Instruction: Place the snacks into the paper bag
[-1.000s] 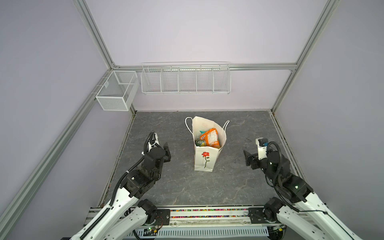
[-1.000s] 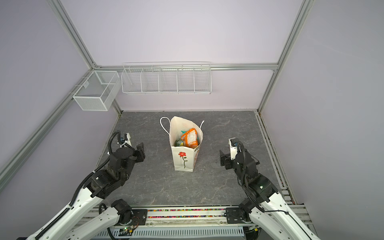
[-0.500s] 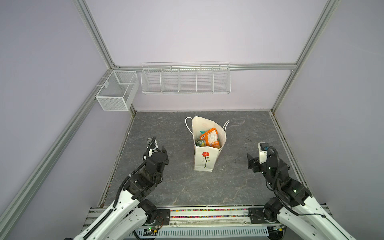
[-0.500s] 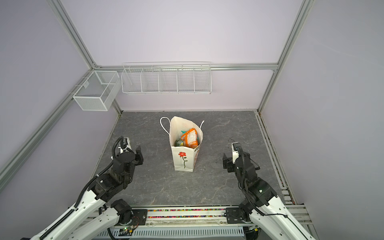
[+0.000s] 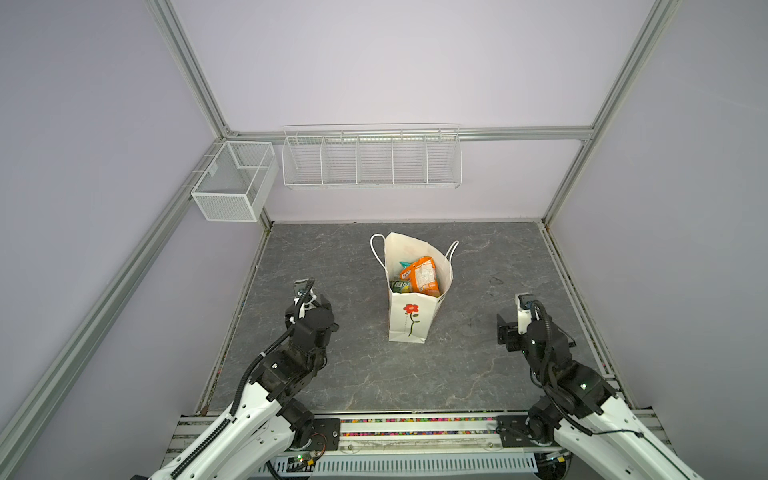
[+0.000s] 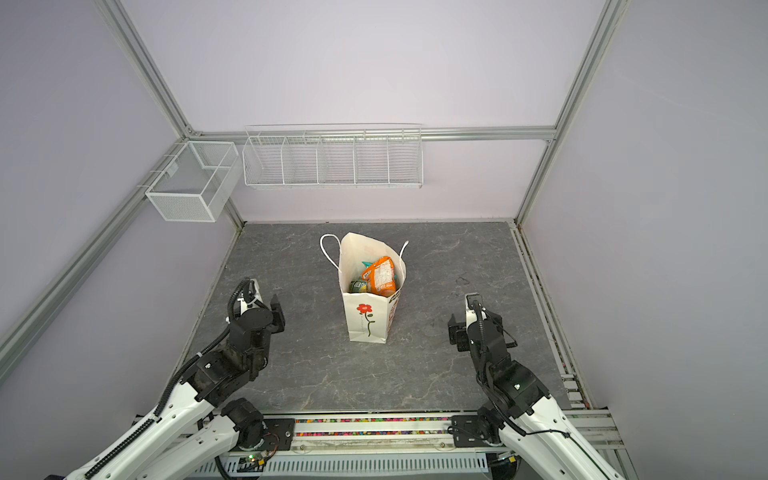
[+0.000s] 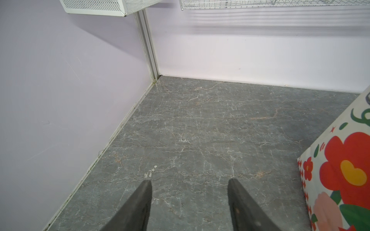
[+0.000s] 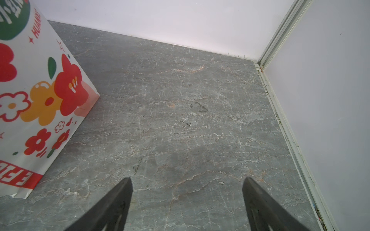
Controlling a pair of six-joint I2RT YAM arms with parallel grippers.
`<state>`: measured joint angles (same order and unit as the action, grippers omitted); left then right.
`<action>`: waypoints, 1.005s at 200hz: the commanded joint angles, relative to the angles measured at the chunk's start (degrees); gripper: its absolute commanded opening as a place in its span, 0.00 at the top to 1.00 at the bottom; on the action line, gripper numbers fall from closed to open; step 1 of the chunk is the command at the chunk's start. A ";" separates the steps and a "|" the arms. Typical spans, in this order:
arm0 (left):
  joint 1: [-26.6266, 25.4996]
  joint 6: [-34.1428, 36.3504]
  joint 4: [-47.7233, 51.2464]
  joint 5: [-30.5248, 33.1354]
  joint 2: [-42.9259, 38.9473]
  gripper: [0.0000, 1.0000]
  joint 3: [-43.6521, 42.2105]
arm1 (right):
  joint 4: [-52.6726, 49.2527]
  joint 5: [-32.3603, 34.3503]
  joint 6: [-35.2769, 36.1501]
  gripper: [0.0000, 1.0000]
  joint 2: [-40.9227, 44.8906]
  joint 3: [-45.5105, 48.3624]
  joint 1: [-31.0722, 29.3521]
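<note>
Between the spread dark fingers (image 7: 138,206) of the left hand (image 7: 189,181), the left wrist view shows grey veined tabletop (image 7: 200,130). This hand is released and grasps nothing. The paper bag (image 7: 340,176) stands at the edge of that view, its side printed with red flowers.

From the right wrist, the right hand (image 8: 187,180) is likewise released, fingers wide over the tabletop, with the bag's other flowered side close by.

In both top views the bag stands upright near the middle of the tabletop, mouth open, with a single red flower on its front. Inside lie the snacks (image 6: 376,276): an orange packet (image 5: 422,276) uppermost, a green packet (image 5: 400,286) beside it and a teal corner (image 5: 402,263) behind. The hands hover well apart from the bag, one on each side. A wire basket (image 5: 370,160) and a mesh box (image 5: 232,187) hang on the walls.
</note>
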<state>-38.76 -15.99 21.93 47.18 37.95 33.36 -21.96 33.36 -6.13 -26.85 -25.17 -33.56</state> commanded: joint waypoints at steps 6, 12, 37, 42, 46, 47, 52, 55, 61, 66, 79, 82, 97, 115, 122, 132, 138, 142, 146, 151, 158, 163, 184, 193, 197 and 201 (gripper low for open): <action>-0.08 2.05 -2.55 2.39 -1.35 0.39 -1.69 | 2.70 1.66 0.32 0.11 1.54 2.17 0.24; -0.08 2.10 -2.79 2.54 -1.55 0.39 -1.96 | 2.77 1.87 0.17 0.11 1.68 2.42 0.20; -0.08 2.15 -3.33 3.63 -1.75 0.38 -2.60 | 3.98 2.18 -0.48 0.11 1.95 4.03 0.21; -0.08 2.10 -3.26 3.73 -1.66 0.38 -2.60 | 4.31 2.38 -0.77 0.11 2.04 4.42 0.21; -0.08 2.02 -3.28 3.80 -1.57 0.38 -2.60 | 4.58 2.49 -0.92 0.11 2.13 4.78 0.22; -0.08 2.02 -3.20 3.80 -1.57 0.38 -2.60 | 4.74 2.54 -0.95 0.11 2.14 4.87 0.19; -0.08 2.01 -3.21 3.94 -1.52 0.38 -2.65 | 5.06 2.58 -0.95 0.11 2.28 5.09 0.19; -0.08 2.01 -3.16 3.96 -1.49 0.38 -2.69 | 4.70 2.54 -1.04 0.11 2.26 5.06 0.20; -0.08 2.06 -3.08 4.15 -1.48 0.38 -2.67 | 4.65 2.88 -1.24 0.11 2.41 5.02 0.16; -0.08 2.10 -2.98 4.36 -1.43 0.38 -2.60 | 4.81 3.21 -1.31 0.11 2.50 5.12 0.17; -0.08 2.19 -3.02 5.09 -1.40 0.38 -2.77 | 4.90 4.25 -1.39 0.11 2.57 5.17 0.25; -0.08 2.19 -3.03 5.26 -1.39 0.38 -2.83 | 4.89 4.46 -1.40 0.11 2.55 5.20 0.32; -0.08 2.10 -3.18 5.99 -1.40 0.38 -3.04 | 4.99 5.46 -1.51 0.11 2.46 5.23 0.34; -0.08 1.67 -3.34 6.79 -1.22 0.37 -3.42 | 4.99 6.77 -1.27 0.11 2.42 5.22 0.53; -0.08 1.59 -3.41 7.03 -1.07 0.37 -3.64 | 5.03 7.33 -1.09 0.11 2.50 5.30 0.60; -0.08 1.41 -3.37 7.44 -0.98 0.37 -3.77 | 4.99 8.04 -0.89 0.11 2.79 5.42 0.78; -0.08 1.35 -3.30 7.61 -0.96 0.36 -3.96 | 4.99 8.29 -0.64 0.11 2.92 5.53 0.83; -0.08 1.31 -3.38 7.74 -0.95 0.36 -4.02 | 4.99 8.49 -0.49 0.11 3.06 5.63 0.88; -0.08 1.27 -3.36 7.96 -0.96 0.36 -4.05 | 5.06 8.69 -0.31 0.11 3.16 5.80 0.91; -0.08 1.22 -3.44 8.21 -0.95 0.36 -4.21 | 5.24 9.05 0.00 0.11 3.23 6.12 0.95; -0.08 1.16 -3.66 8.41 -0.96 0.36 -4.42 | 5.34 9.41 0.24 0.11 3.30 6.44 1.00; -0.11 1.15 -3.74 8.50 -1.00 0.36 -4.53 | 5.26 9.52 0.29 0.11 3.32 6.49 1.06; -0.08 0.77 -4.01 8.63 -1.00 0.34 -5.28 | 5.42 9.76 0.52 0.11 3.06 6.59 1.06; -0.08 0.61 -4.11 8.73 -0.96 0.33 -5.64 | 5.43 9.87 0.50 0.11 2.78 6.61 1.18; -0.08 0.54 -4.26 8.80 -0.95 0.33 -5.80 | 5.50 9.88 0.53 0.11 2.62 6.62 1.13; -0.08 0.44 -4.29 8.86 -1.00 0.33 -5.92 | 5.51 10.00 0.51 0.11 2.52 6.62 1.17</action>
<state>-38.76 -14.57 18.70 54.33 37.08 28.62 -18.15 41.39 -6.76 -24.21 -19.20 -32.75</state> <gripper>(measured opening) 0.665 0.887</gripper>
